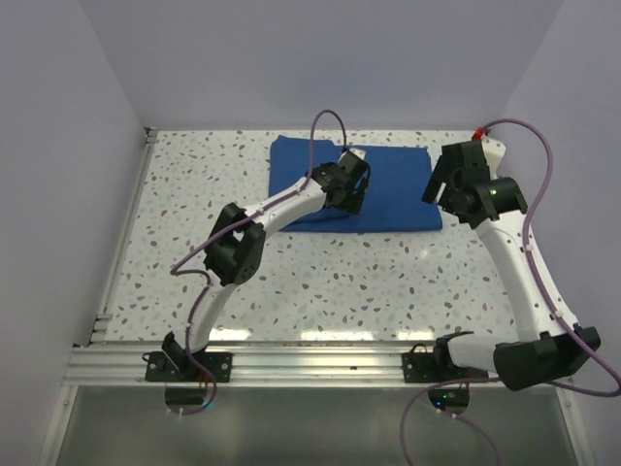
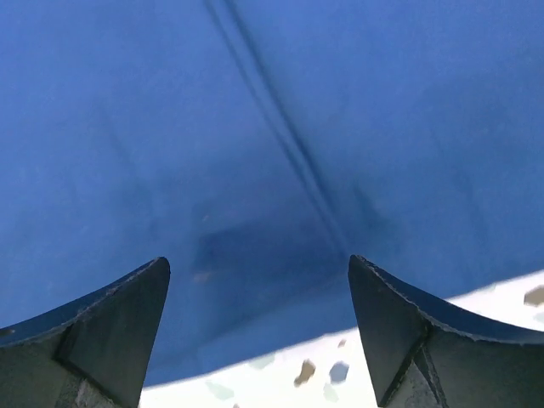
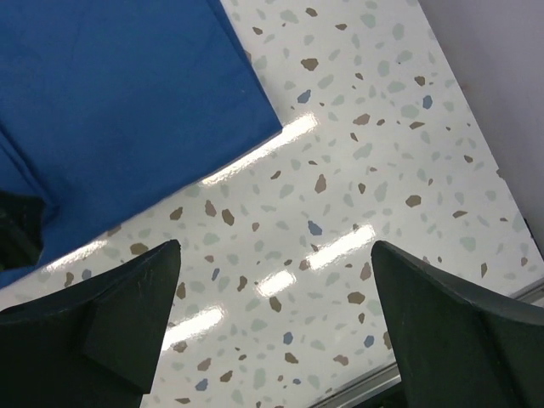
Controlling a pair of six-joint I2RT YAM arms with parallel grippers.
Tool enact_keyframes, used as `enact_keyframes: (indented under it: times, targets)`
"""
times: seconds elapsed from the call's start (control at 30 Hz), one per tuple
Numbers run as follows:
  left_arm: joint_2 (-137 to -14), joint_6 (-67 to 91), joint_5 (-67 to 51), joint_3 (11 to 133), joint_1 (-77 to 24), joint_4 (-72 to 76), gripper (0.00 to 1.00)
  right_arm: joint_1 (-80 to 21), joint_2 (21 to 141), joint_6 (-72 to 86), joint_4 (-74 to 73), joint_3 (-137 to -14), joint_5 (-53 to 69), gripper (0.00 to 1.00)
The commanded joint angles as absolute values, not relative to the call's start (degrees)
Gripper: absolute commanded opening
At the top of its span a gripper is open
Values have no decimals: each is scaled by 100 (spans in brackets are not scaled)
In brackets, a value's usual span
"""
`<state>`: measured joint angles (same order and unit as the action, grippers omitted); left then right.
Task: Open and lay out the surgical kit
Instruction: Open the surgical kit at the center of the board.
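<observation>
Left wrist: cloth wrap (image 2: 272,127) beneath gripper (image 2: 257,262).

The cloth wrap (image 1: 388,189) is matt blue fabric, soft and lightly creased. The worktop (image 1: 369,282) is smooth, glossy and speckled like terrazzo, mirroring light streaks. The right pincer (image 3: 276,246) has dark, matt, plastic-looking fingers (image 3: 450,331). The near rail (image 1: 320,361) is brushed metal.

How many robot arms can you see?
2. The left arm reaches over the blue cloth; the right arm ends beside the cloth's right edge, above the speckled table. None seem hidden.
</observation>
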<state>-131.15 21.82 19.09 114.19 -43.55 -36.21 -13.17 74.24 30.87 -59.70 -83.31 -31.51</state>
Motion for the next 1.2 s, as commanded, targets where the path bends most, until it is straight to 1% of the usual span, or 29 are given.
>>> enact_keyframes:
  times: [0.0, 0.07, 0.17, 0.27, 0.3, 0.37, 0.4, 0.5, 0.6, 0.63, 0.7, 0.73, 0.8, 0.83, 0.87, 0.9, 0.97, 1.0, 1.1, 1.13, 1.17]
  targets:
    - [-13543, 1951, 2021, 12172, -4438, -3832, 90, -1327, 7146, 3252, -6214, -8156, -2891, 98]
    - [-13806, 1934, 2030, 12382, -4473, -3911, 89, -1318, 7067, 3199, -6319, -8104, -3005, 98]
    - [-13992, 1916, 2074, 12419, -4482, -3981, 86, -1327, 6970, 3190, -6381, -8068, -3111, 98]
    - [-14054, 1802, 2048, 12384, -4482, -3990, 77, -1327, 6961, 3217, -6337, -7998, -3120, 98]
    - [-14062, 1767, 2048, 12384, -4474, -4008, 64, -1327, 6987, 3252, -6320, -7989, -3103, 98]
    - [-13993, 1723, 2170, 12366, -4474, -4095, 47, -1318, 7092, 3287, -6276, -7972, -3050, 98]
    - [-13949, 1714, 2240, 12375, -4474, -4139, 30, -1327, 7136, 3331, -6258, -7989, -3006, 99]
    - [-13563, 1775, 2513, 12358, -4369, -4332, 0, -1327, 7338, 3392, -6153, -8042, -2927, 98]
    - [-12843, 1968, 2645, 12130, -4044, -4438, 0, -1318, 7567, 3401, -5968, -8077, -2743, 98]
    - [-12354, 2021, 2646, 11998, -3921, -4421, 0, -1318, 7628, 3375, -5907, -8138, -2699, 98]
    - [-11806, 2153, 2645, 11463, -3430, -4377, 0, -1318, 7865, 3323, -5652, -8226, -2523, 97]
    - [-11238, 2188, 2689, 11252, -3236, -4316, 0, -1336, 7945, 3192, -5512, -8314, -2453, 96]
    - [-10682, 2232, 2777, 10514, -2630, -4219, 0, -1327, 8217, 3025, -5126, -8402, -2277, 95]
    - [-10191, 2241, 2795, 10259, -2410, -4123, 1, -1336, 8340, 2971, -4985, -8533, -2242, 95]
    - [-9960, 2259, 2821, 9743, -2025, -4052, 7, -1327, 8471, 2936, -4792, -8621, -2215, 95]
    - [-9758, 2259, 2813, 9477, -1856, -3982, 44, -1336, 8803, 2883, -4729, -8726, -2058, 95]
    - [-9309, 2241, 2786, 8811, -1514, -3832, 98, -1327, 9200, 2664, -4580, -9200, -1987, 95]
    - [-9221, 2293, 2830, 8685, -1451, -3902, 100, -1318, 9663, 2524, -4562, -9594, -1960, 95]
    - [-8966, 2513, 2892, 8298, -1389, -4245, 100, -1310, 10413, 2487, -4710, -10342, -2214, 97]
    - [-8782, 2618, 2857, 8184, -1389, -4297, 100, -1283, 10937, 2496, -4763, -10858, -2293, 97]
    - [-8667, 2680, 2769, 7948, -1389, -4324, 100, -1248, 11186, 2505, -4868, -11116, -2320, 97]
